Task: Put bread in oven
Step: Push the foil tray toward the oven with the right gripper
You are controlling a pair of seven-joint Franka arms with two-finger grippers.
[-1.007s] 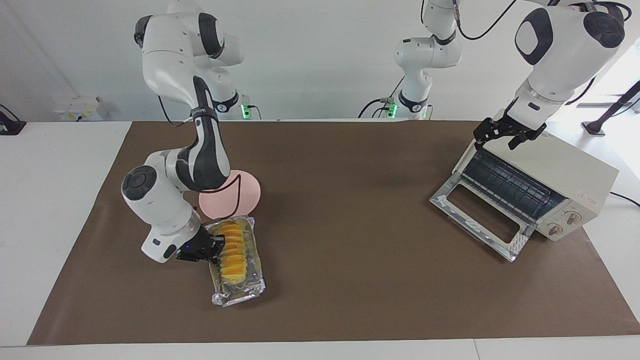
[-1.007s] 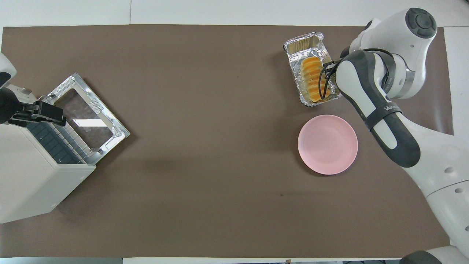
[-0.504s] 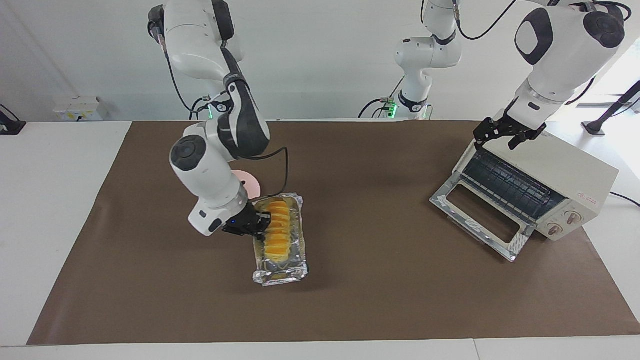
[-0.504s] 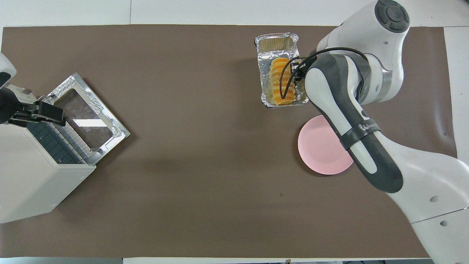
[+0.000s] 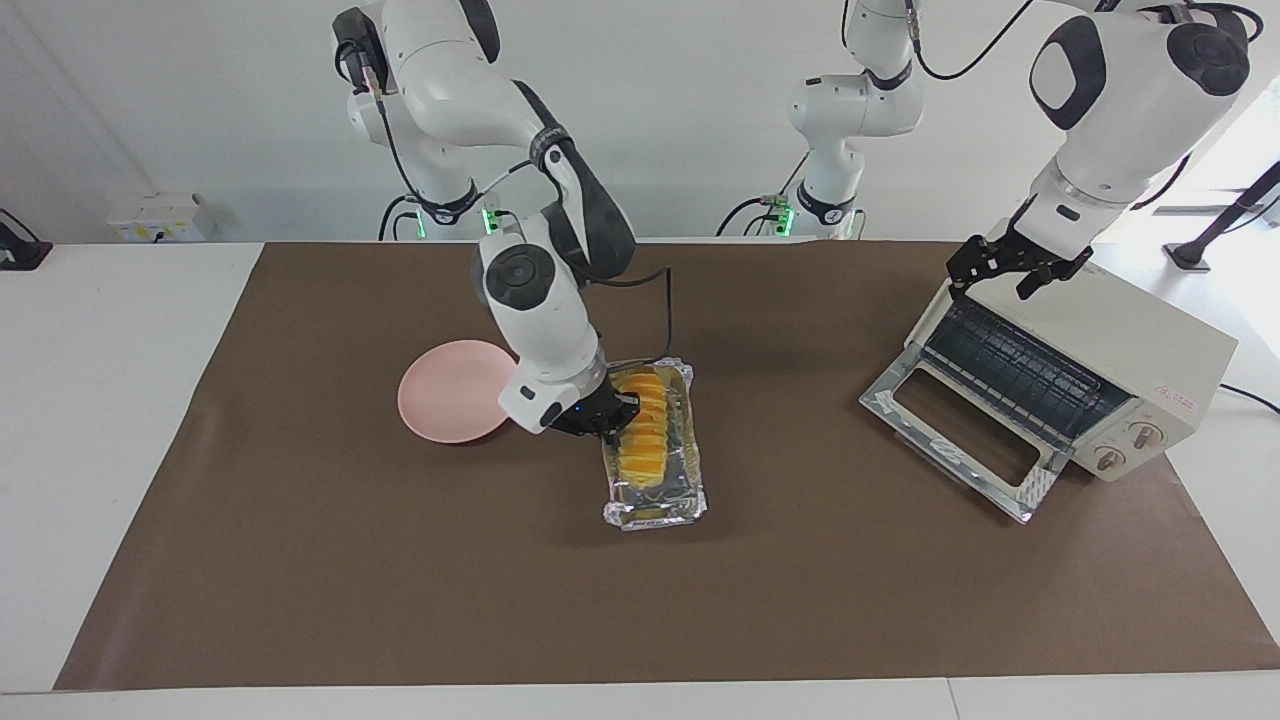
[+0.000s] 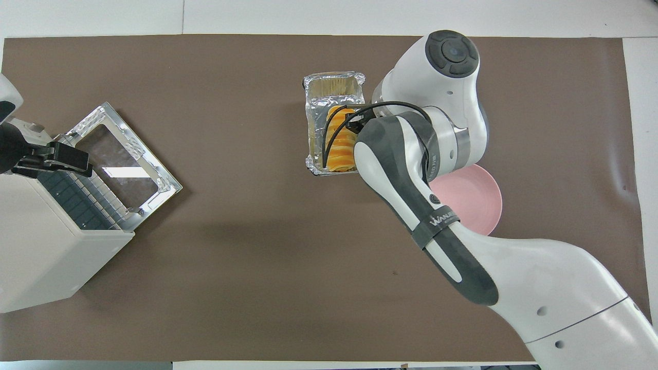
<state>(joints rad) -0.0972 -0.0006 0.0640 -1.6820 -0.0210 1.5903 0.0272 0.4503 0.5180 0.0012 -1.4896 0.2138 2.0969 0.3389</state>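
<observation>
Bread lies in foil tray, right tool pinching its 9 o'clock rim; left tool, spread, over oven

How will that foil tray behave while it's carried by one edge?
The foil tray looks thin and crinkled, so it probably flexes under the right gripper. With the bread as one ridged loaf, sagging might shift it. It seems light, so likely easy to dent.
</observation>
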